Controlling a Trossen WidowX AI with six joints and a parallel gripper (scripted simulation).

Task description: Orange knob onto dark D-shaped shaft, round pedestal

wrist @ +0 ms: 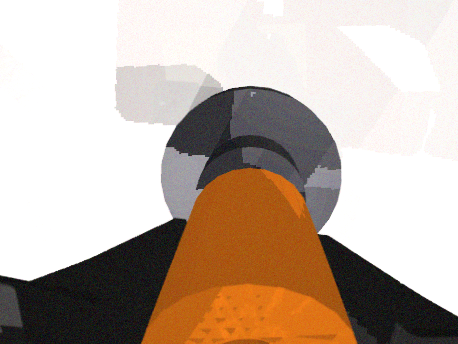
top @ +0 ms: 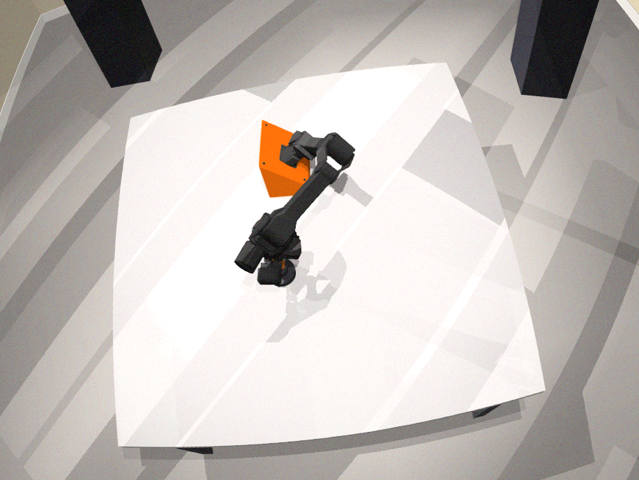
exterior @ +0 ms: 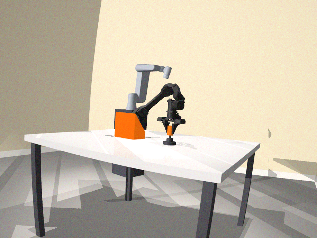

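Observation:
The orange knob [top: 282, 264] [exterior: 169, 130] [wrist: 250, 240] is upright between the fingers of my gripper [exterior: 170, 132] [wrist: 249, 240], which is shut on it and points down. The knob is directly above the round dark pedestal [top: 291, 275] [exterior: 169, 143] [wrist: 295, 115]. In the exterior view a short piece of the dark shaft [exterior: 170, 136] shows between the knob's lower end and the pedestal's raised collar, so the knob is not down on the pedestal. I cannot tell whether the shaft's tip is inside the hole. The flat sides are hidden. In the top view the arm covers most of the knob.
An orange block [top: 273, 155] [exterior: 124, 125] with a sloped face stands by my arm's base on the white table [top: 387, 310] [exterior: 97, 148]. A grey robot arm [exterior: 143, 84] stands behind the table on a dark stand. Two dark columns [top: 116, 41] [top: 552, 51] stand beyond the table.

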